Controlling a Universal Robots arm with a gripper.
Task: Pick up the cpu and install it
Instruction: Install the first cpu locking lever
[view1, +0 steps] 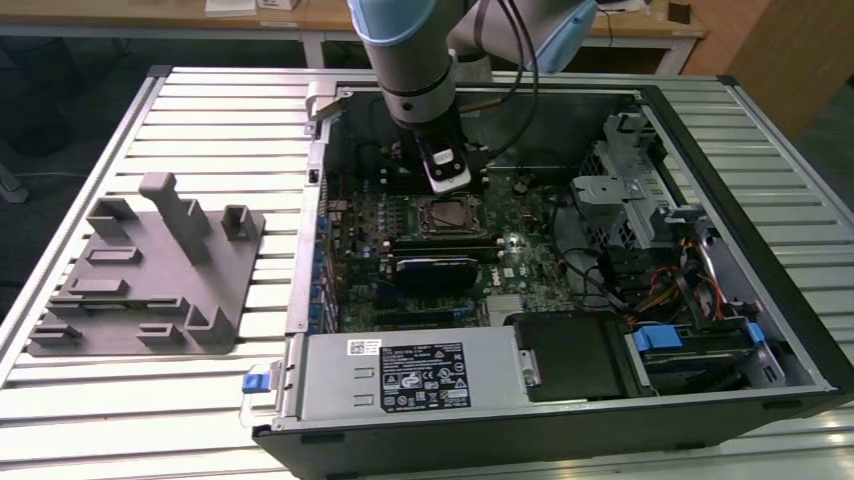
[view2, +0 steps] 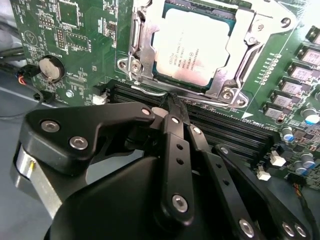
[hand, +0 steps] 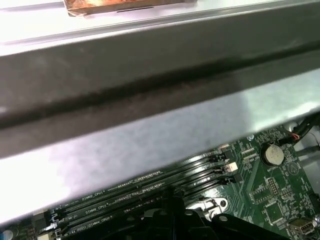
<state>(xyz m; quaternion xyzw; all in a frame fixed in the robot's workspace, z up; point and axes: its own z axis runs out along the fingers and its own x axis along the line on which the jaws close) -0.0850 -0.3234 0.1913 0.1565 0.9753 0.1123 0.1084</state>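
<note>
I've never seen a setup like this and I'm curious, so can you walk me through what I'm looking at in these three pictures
This is a robot arm working inside an open computer case that lies on a slatted metal table. The exterior view comes from a camera off the arm. Both wrist views come from cameras riding on the arm near its tip. A gray plastic holder block sits on the table at the exterior view's left. The end effector is the black grasping part; its fingers are closed together and hold nothing. The cpu, the silvery square chip, already sits in the motherboard socket, just beyond the fingertips.
</note>
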